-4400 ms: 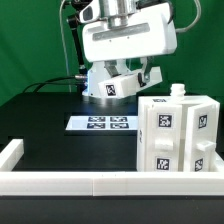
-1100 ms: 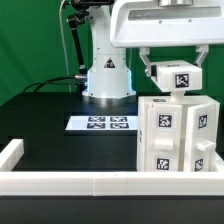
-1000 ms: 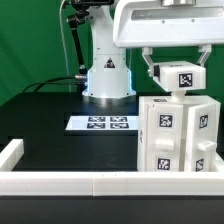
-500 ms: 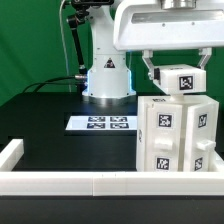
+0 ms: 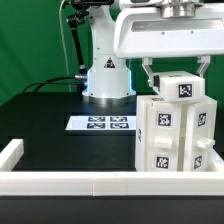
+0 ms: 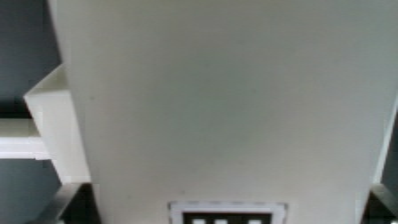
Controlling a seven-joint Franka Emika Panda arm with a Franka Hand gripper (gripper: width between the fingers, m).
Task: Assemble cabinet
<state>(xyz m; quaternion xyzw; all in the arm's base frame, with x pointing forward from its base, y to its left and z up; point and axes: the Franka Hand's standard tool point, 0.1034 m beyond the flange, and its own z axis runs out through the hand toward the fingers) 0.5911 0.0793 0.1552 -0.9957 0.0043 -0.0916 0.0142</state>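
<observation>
Green backdrop, black tabletop (image 5: pixel 45 112), low white border rail (image 5: pixel 60 181) along the front edge, and the marker board (image 5: pixel 103 123) lying flat mid-table. The cabinet body (image 5: pixel 172 140) stands upright at the exterior view's right, just behind the rail. The gripper (image 5: pixel 178 78) hangs directly above it, jaws clamped wide on the tagged block (image 5: pixel 181 90), one finger (image 5: pixel 150 72) visible at each end of the block. The block's lower edge sits at the body's top face; I cannot tell whether it touches or is seated. It looks slightly skewed against the body's edges. In the wrist view, the block's white face (image 6: pixel 231 100) fills nearly everything, but the body's edge at the left gives an alignment cue there. Judgement: this is the insertion step. Square the block to the body first, then descend slowly and straight. Release only once the block sits flush, since a skewed press risks jamming or shoving the body toward the rail.
</observation>
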